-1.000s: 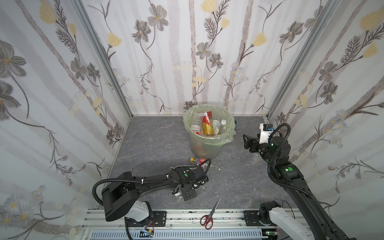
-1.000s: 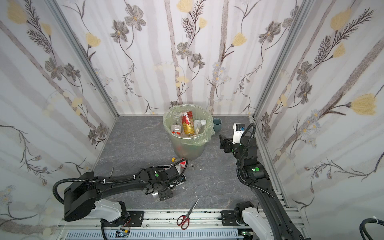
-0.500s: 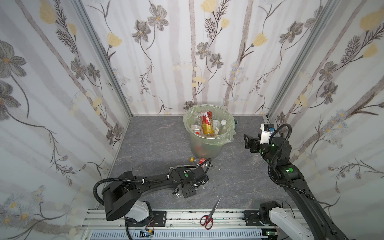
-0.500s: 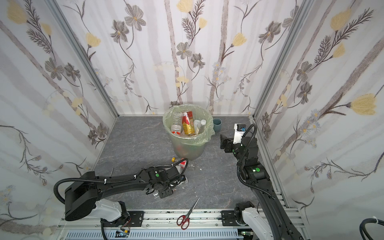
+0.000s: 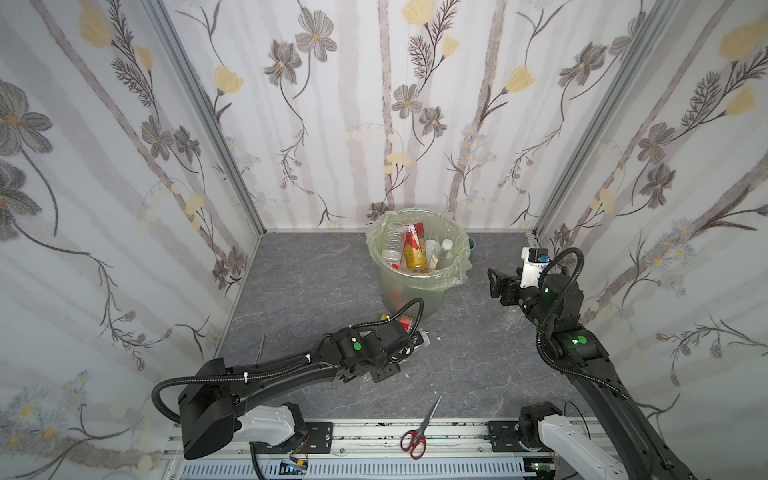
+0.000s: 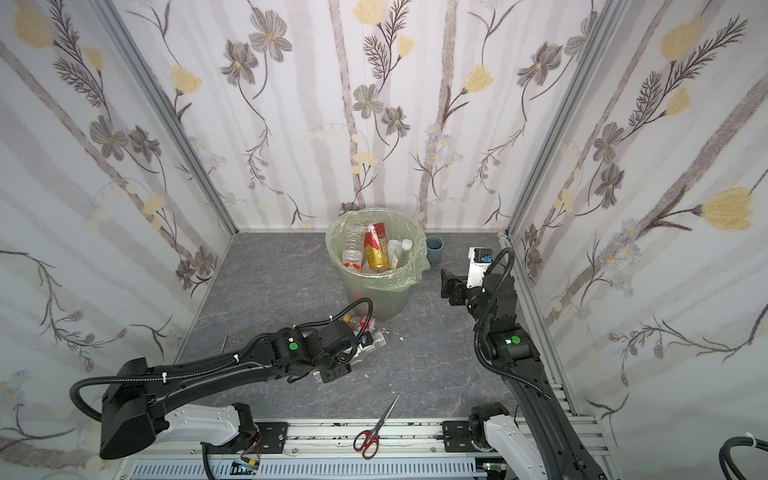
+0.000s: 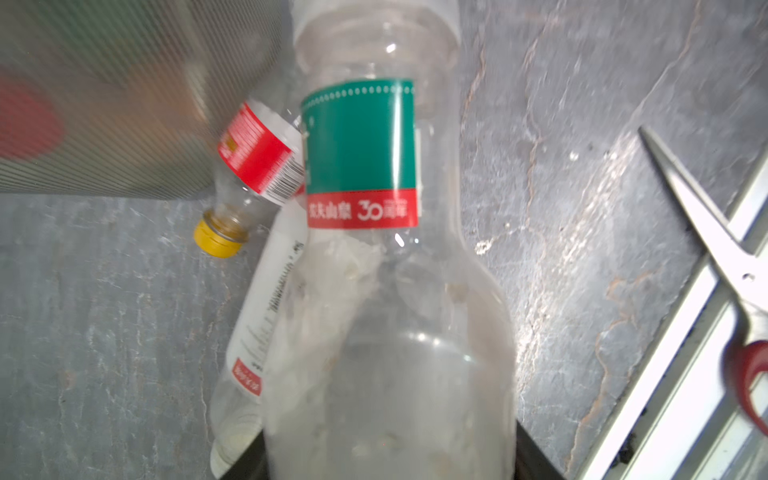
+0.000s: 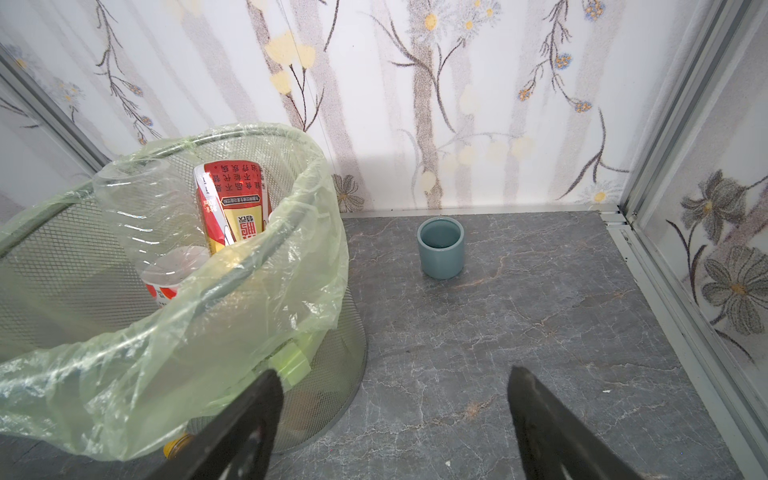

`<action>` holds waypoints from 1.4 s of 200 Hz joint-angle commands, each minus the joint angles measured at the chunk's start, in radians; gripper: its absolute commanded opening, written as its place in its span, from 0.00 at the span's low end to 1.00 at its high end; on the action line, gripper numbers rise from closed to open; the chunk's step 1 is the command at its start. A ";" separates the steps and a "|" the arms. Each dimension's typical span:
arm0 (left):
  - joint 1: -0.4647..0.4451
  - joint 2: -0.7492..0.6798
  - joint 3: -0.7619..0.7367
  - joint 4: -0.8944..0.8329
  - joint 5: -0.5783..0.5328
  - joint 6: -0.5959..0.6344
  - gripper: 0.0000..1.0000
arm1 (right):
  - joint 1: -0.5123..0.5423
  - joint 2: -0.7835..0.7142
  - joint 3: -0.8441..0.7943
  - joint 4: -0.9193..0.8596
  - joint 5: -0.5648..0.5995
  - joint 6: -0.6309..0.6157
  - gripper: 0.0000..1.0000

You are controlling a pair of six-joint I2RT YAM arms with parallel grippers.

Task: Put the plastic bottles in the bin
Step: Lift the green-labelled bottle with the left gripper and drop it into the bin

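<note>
My left gripper [image 7: 386, 457] is shut on a clear bottle [image 7: 374, 291] with a green and red label, which is held up off the floor near the foot of the bin [image 7: 104, 104]. Black fingers [image 7: 536, 457] press both its sides. Below it lie a red-labelled bottle with a yellow cap [image 7: 257, 158] and a white-labelled bottle [image 7: 257, 324]. In both top views this gripper [image 5: 409, 338] [image 6: 361, 338] sits low in front of the bin [image 5: 415, 291] [image 6: 374, 295]. The green-lined bin holds several bottles [image 5: 413, 249] [image 8: 232, 208]. My right gripper [image 8: 395, 382] [image 5: 492, 282] hangs open and empty right of the bin.
A blue-grey cup [image 8: 440, 247] [image 6: 435, 249] stands right of the bin near the back wall. Red-handled scissors [image 5: 417, 432] [image 6: 372, 432] [image 7: 706, 232] lie at the front edge on the rail. Patterned walls close in the floor on three sides.
The left gripper's jaws have closed in around the clear green-labelled bottle. The right arm has hardly moved and stays open.
</note>
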 commanded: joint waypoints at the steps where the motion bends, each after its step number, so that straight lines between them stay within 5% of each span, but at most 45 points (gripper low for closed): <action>1: 0.001 -0.056 0.046 0.052 0.028 -0.029 0.59 | 0.001 -0.004 0.000 0.048 0.010 0.000 0.86; 81: 0.018 0.011 0.448 0.066 -0.037 -0.123 0.59 | 0.000 -0.024 -0.006 0.040 0.005 0.006 0.85; 174: 0.258 0.316 0.863 0.226 -0.183 -0.207 0.57 | 0.001 -0.054 -0.029 0.044 -0.029 0.026 0.85; 280: 0.320 0.465 0.873 0.322 -0.186 -0.237 0.59 | 0.000 -0.060 -0.036 0.050 -0.048 0.037 0.85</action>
